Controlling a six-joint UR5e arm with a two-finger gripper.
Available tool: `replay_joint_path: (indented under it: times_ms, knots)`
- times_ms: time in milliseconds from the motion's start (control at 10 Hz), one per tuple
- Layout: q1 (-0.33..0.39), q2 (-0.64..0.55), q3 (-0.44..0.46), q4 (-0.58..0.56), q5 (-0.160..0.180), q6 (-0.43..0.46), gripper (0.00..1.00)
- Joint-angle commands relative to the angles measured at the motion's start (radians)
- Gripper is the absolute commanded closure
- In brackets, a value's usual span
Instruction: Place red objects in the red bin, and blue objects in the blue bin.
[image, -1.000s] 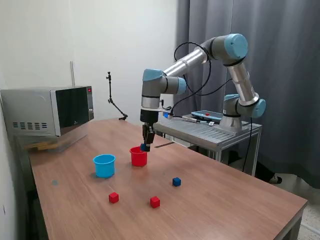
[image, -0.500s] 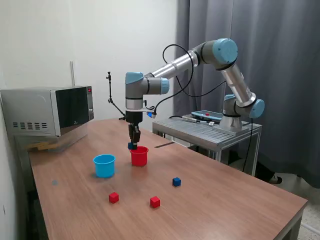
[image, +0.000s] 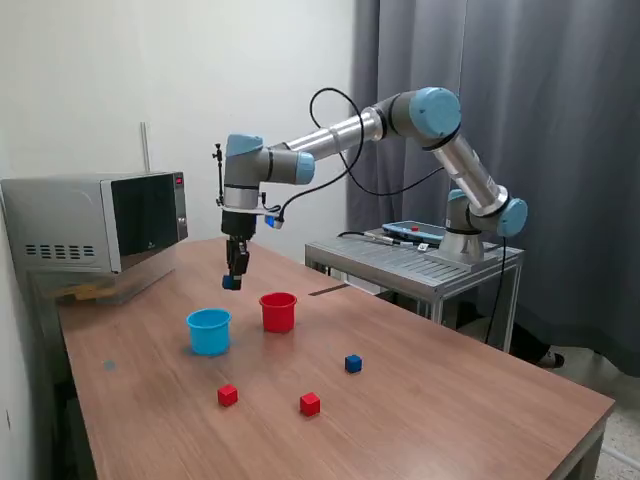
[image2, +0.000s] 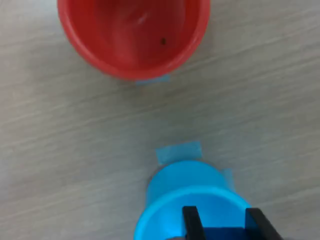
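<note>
First blue cube carried above the blue cup, three cubes left on the table

The gripper (image: 232, 283) hangs over the table above and a little behind the blue cup (image: 208, 331), its fingers (image2: 191, 223) pinching a dark blue cube (image2: 220, 233); in the wrist view the cube sits over the cup's open mouth, so the drop looks close but is not yet made. The red cup (image: 278, 312) stands just beside the blue one, and the wrist view shows its inside bare. The other blue cube (image: 353, 363) and both red cubes (image: 228, 395) (image: 310, 404) lie loose on the table (image: 450, 400), well apart from the cups, so by my reckoning nothing is binned yet and four placements remain
</note>
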Motion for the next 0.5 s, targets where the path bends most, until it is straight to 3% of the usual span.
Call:
replay_joint_path:
  times_ms: [0, 400]
  knots:
    - [-0.006, 0.047, -0.056, 0.007, 0.004, -0.013, 1.0]
    - [-0.003, 0.098, -0.111, 0.007, 0.009, -0.049, 1.0]
